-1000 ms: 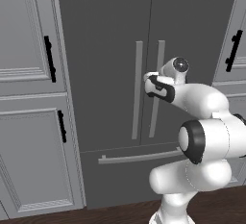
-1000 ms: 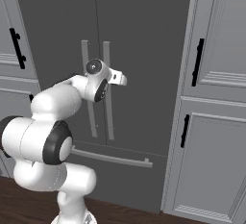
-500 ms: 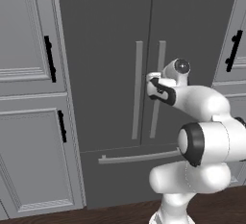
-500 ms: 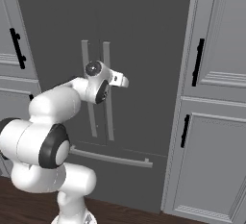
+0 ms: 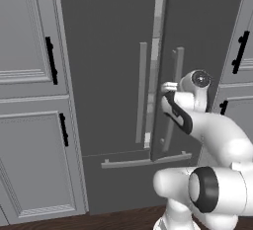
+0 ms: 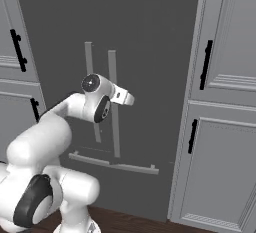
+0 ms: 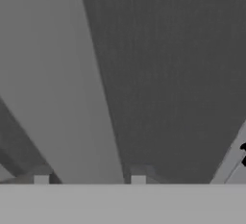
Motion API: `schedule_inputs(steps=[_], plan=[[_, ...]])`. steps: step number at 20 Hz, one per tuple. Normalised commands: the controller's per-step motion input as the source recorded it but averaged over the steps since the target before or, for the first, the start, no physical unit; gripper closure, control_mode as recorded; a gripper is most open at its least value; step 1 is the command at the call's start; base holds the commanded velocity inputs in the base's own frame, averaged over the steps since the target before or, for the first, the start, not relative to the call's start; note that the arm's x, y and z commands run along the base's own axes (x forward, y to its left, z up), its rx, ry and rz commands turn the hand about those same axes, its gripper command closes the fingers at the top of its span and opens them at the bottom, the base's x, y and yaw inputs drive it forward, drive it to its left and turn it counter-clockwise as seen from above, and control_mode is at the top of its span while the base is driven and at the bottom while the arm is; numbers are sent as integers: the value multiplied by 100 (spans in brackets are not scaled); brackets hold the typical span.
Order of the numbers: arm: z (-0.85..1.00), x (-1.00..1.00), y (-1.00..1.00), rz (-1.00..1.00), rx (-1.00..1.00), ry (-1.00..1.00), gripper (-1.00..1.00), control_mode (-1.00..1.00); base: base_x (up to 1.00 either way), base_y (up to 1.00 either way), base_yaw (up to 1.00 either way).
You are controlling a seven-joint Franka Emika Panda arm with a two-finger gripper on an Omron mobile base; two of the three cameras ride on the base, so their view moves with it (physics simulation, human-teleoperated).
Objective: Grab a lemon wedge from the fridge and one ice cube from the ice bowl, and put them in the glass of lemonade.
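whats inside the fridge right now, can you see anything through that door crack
The fridge has its right door just cracked open beside the gripper, showing a thin pale strip along the door's edge. No shelves or food show through it; the doors cover the rest of the interior.

No text, label, brand, number or sign can be read anywhere. The fridge point(image 5: 113, 51) doors are plain dark grey, their silver handles point(image 5: 142, 93) bare, and the cabinets point(image 5: 29, 100) beside it carry only black handles.
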Motion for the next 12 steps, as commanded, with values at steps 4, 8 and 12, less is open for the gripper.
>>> schedule_inputs(steps=[4, 8, 12], plan=[[18, -100, -100, -10, 11, 1, 100, -100, 0, 0, 0], [22, -100, -100, -9, 10, 3, 100, -100, 0, 0, 0], [28, -95, -99, -7, 5, 9, 100, -100, 0, 0, 0]])
